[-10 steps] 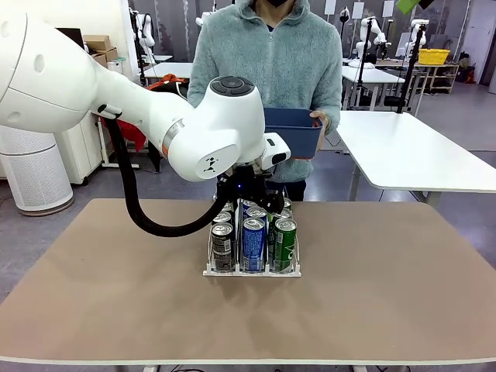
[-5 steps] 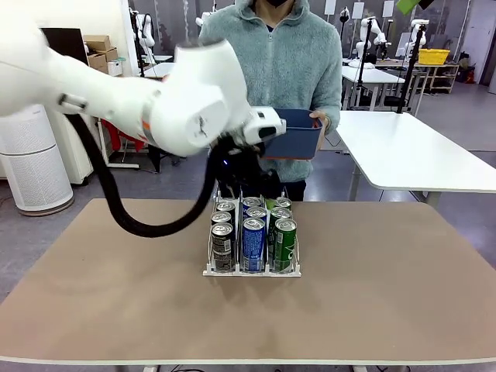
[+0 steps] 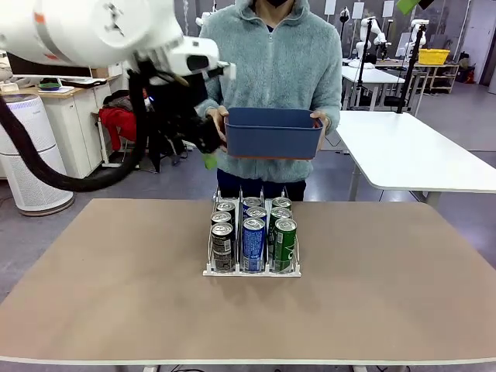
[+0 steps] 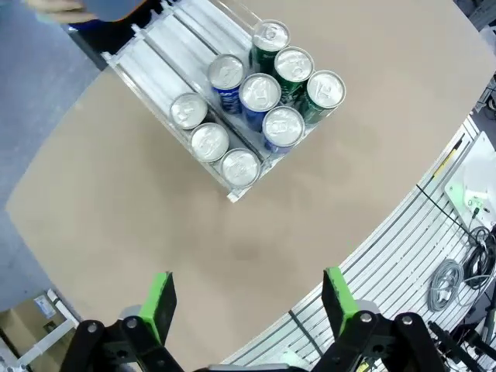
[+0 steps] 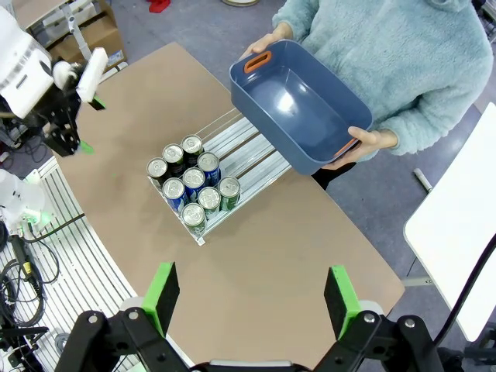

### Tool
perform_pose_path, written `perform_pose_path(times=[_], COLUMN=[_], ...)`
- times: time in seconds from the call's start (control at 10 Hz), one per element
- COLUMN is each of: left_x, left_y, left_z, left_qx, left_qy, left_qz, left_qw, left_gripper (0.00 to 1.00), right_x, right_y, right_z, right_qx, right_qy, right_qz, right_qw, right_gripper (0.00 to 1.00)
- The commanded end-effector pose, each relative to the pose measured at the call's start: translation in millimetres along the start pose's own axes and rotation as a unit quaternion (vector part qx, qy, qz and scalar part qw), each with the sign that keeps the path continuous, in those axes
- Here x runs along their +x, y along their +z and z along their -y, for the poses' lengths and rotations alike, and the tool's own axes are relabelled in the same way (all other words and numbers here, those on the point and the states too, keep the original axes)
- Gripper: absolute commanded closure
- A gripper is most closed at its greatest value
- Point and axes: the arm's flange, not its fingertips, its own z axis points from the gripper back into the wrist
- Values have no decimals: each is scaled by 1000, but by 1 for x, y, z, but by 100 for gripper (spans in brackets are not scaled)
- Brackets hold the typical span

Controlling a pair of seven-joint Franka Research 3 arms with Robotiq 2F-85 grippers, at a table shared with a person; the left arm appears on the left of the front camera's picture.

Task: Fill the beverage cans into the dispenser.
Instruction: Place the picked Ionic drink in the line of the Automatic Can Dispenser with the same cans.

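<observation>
A: Standing at the far edge of the tan table [image 3: 116, 279], a person in a pale fleece holds an empty dark blue rectangular plastic bin [image 3: 273, 132] by its ends, well above the small white three-lane wire-divided dispenser [image 3: 252, 270]. Does anything block that rack?

B: Nothing does. Nine slim aluminium beverage cans [image 3: 253, 244] stand upright in it, three per lane, packed at the front lip: black on the robot's left, blue-and-white in the middle, green on the right.

A: And the claws?

B: The left claw [image 3: 203, 147] hangs released, up beside the bin's left end. The right claw [image 5: 252, 298] is spread wide too, high over the table, grasping nothing.

A: Compared with a second ago?

B: The left arm then hung right over the cans; it has swung up and away. The cans haven't moved.
</observation>
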Motion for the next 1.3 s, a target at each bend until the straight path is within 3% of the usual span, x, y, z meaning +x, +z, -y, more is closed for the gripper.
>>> perform_pose_path(times=[0.0, 0.1, 0.8, 1.0, 1.1, 1.2], left_x=[-8, 0, 1, -8, -11, -17], left_y=[22, 0, -2, 50, 72, 99], left_z=[-2, 0, 1, -16, -34, -48], left_qx=[21, 0, 0, -13, 17, 30], left_qy=[6, 0, -1, -33, -32, -29], left_qz=[17, 0, -7, -8, -4, 28], left_qw=[1000, 1000, 1000, 999, 999, 999], left_gripper=[0, 0, 0, 0, 0, 0], right_x=[0, 0, 0, 0, 0, 0], right_y=[-1, -1, -1, -1, -1, -1], right_z=[0, 0, 0, 0, 0, 0], right_qx=[0, 0, 0, 0, 0, 0], right_qy=[0, 0, 0, 0, 0, 0], right_qz=[-1, -1, -1, -1, -1, -1], right_qw=[1000, 1000, 1000, 1000, 1000, 1000], right_gripper=[0, 0, 0, 0, 0, 0])
